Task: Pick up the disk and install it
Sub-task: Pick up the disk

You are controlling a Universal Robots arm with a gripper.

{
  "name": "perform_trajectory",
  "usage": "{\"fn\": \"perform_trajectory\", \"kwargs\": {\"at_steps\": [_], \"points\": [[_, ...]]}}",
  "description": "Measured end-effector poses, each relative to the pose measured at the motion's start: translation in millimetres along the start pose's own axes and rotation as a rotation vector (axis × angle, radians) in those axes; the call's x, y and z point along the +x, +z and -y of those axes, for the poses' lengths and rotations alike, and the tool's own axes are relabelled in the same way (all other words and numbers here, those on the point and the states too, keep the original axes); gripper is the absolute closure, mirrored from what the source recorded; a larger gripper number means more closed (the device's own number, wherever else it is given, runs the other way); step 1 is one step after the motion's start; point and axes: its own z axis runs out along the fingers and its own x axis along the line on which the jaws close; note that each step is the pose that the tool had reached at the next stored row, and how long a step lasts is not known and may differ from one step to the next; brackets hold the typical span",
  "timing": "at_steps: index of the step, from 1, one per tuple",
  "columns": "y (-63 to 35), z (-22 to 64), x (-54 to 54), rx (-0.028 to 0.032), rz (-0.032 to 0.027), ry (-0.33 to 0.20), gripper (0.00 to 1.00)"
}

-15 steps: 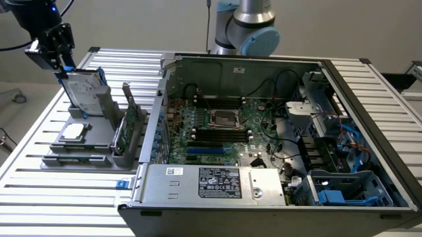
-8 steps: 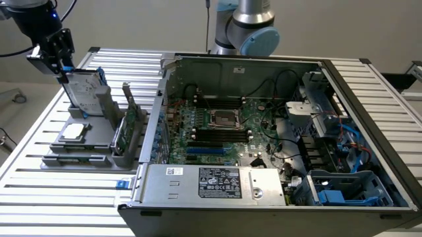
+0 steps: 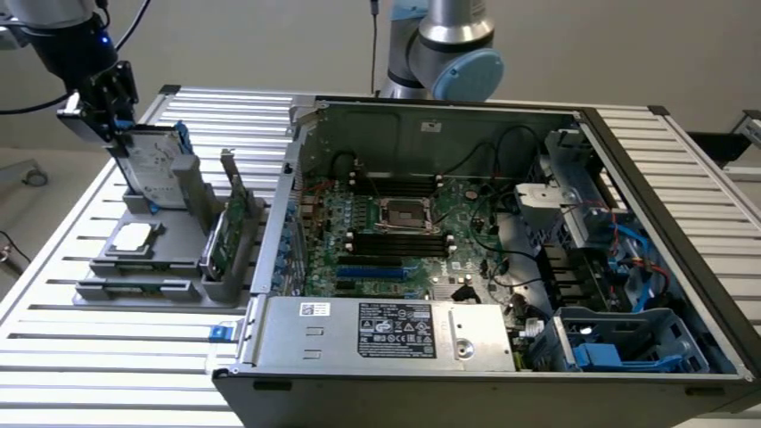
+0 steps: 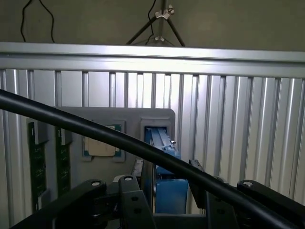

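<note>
The disk (image 3: pixel 155 165) is a silver-grey drive with a white label and a blue frame. It stands on edge in the grey holder (image 3: pixel 143 267) at the exterior view's left. My gripper (image 3: pixel 119 120) is at its top edge. In the wrist view the disk's blue edge (image 4: pixel 169 195) runs from the holder's slot (image 4: pixel 157 125) up between my black fingers (image 4: pixel 145 183), which sit close to both its sides. The gripper (image 4: pixel 169 176) is part open around the disk.
The holder also carries a square processor chip (image 3: pixel 134 236) and an upright green card (image 3: pixel 226 227). An open computer case (image 3: pixel 476 232) lies to the exterior view's right, with a blue drive cage (image 3: pixel 630 343) at its near corner. A black cable (image 4: pixel 95 129) crosses the wrist view.
</note>
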Motion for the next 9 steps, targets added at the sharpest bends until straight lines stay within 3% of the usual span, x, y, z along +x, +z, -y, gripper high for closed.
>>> {"fn": "perform_trajectory", "kwargs": {"at_steps": [9], "points": [[11.2, -4.0, -5.0, 0.0024, -0.0067, -0.010, 0.50]]}}
